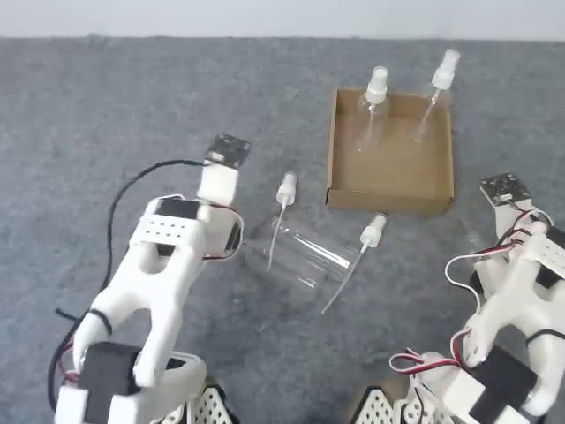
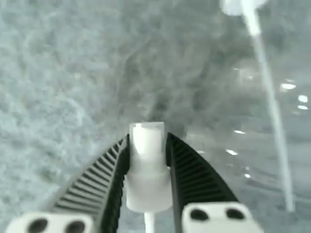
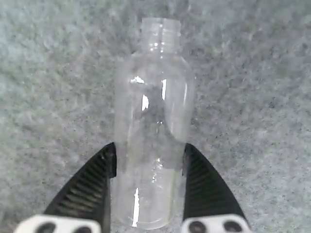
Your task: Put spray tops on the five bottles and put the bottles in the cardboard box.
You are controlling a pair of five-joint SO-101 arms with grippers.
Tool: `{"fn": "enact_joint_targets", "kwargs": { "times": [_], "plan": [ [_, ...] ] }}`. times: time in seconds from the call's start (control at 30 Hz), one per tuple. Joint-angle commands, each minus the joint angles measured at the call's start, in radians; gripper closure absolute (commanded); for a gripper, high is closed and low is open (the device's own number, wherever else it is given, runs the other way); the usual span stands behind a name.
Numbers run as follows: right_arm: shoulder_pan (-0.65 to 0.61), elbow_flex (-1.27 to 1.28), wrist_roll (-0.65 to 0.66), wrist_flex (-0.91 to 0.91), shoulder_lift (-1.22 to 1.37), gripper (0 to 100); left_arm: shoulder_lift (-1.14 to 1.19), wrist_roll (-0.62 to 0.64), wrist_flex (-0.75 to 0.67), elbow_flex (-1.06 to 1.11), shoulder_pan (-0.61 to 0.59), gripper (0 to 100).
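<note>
Grey table, two arms: a spray top and an open bottle are ready to be joined.

Left tool pinches a spray top, its tube trailing back toward the wrist. Right tool is pressed on the lower body of a bottle, whose long axis is in line with the tool, open neck pointing away. From above, the right arm stands at 4 o'clock and the left arm at 8, so the bottle likely lies toward 3 o'clock of the top. Spare tops and bare bottles lie at centre; the box at 1 o'clock holds two capped bottles.
</note>
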Motion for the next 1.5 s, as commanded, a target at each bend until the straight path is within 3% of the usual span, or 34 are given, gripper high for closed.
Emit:
{"fn": "enact_joint_targets", "kwargs": {
  "times": [0.0,0.23,0.63,1.03,1.17,1.47],
  "plan": [
    [0.008,0.011,0.014,-0.030,0.002,98.9,0.060,-0.037,-0.035,-0.061,-0.041,89],
    [0.012,0.017,0.015,-0.031,-0.005,98.9,0.176,-0.060,-0.029,-0.151,-0.091,87],
    [0.008,0.017,0.015,-0.031,-0.007,98.9,0.167,-0.084,0.031,-0.226,-0.089,84],
    [0.012,0.017,0.015,-0.031,-0.007,98.9,0.272,-0.100,-0.017,-0.170,-0.089,91],
    [0.013,0.017,0.008,-0.031,-0.007,98.6,0.187,-0.092,0.011,-0.165,-0.083,99],
    [0.010,0.012,0.006,-0.070,-0.007,97.6,-0.152,-0.028,0.163,-0.163,-0.080,99]
  ]
}}
